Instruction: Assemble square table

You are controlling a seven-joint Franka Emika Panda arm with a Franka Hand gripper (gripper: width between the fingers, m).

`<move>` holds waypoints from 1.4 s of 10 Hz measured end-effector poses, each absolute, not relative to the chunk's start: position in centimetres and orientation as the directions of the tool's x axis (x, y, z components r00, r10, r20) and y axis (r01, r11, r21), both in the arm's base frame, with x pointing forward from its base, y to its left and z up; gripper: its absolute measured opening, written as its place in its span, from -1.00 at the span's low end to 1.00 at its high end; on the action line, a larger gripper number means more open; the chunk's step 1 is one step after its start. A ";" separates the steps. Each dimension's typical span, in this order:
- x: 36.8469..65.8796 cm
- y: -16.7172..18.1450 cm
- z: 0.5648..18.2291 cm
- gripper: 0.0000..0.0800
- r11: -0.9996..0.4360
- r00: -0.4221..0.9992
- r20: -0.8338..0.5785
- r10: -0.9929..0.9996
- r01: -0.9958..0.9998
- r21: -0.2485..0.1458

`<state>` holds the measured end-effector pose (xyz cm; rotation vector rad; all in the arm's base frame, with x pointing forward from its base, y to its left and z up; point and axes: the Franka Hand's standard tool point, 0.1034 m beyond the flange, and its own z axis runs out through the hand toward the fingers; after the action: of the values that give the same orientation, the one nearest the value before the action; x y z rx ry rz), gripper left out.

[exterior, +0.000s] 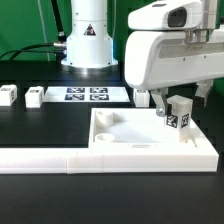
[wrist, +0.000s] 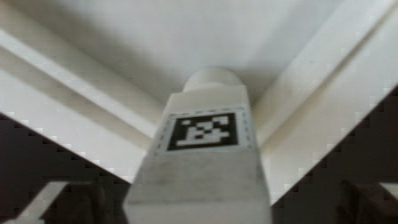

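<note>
My pincer point(exterior: 174, 100) stands wide around the upright leg point(exterior: 178, 113); a finger brushing it could tip it off the tabletop point(exterior: 125, 142).

White noted on tabletop point(exterior: 150, 140) and low wall point(exterior: 60, 158). White leg point(exterior: 178, 113) marked with black-and-white square tag. Black tags printed on white marker board point(exterior: 85, 95). Black seen on table surface point(exterior: 40, 125).
</note>
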<state>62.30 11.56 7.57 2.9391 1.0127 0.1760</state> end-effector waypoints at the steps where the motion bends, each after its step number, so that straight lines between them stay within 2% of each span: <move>1: 62.3 11.6 7.6 0.59 -0.786 0.780 0.097 0.619 0.616 0.063; 2: 62.3 11.6 7.6 0.59 -0.786 0.780 0.098 0.618 0.615 0.063; 4: 62.3 11.6 7.6 -0.28 -0.786 0.780 0.098 0.618 0.615 0.063; 7: 62.3 11.5 7.6 -0.27 -0.808 0.802 0.100 0.589 0.586 0.059; 9: 62.4 11.4 7.5 -0.27 -0.907 0.899 0.122 0.421 0.420 0.033; 10: 62.3 11.6 7.4 -0.27 -0.965 0.956 0.134 0.259 0.261 0.003; 11: 62.3 11.8 7.4 -0.27 -0.990 0.980 0.148 0.136 0.141 -0.022; 14: 62.4 11.7 7.4 -0.27 -0.994 0.984 0.154 -0.095 -0.086 -0.061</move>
<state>62.38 11.67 7.38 3.1828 -0.1456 0.2507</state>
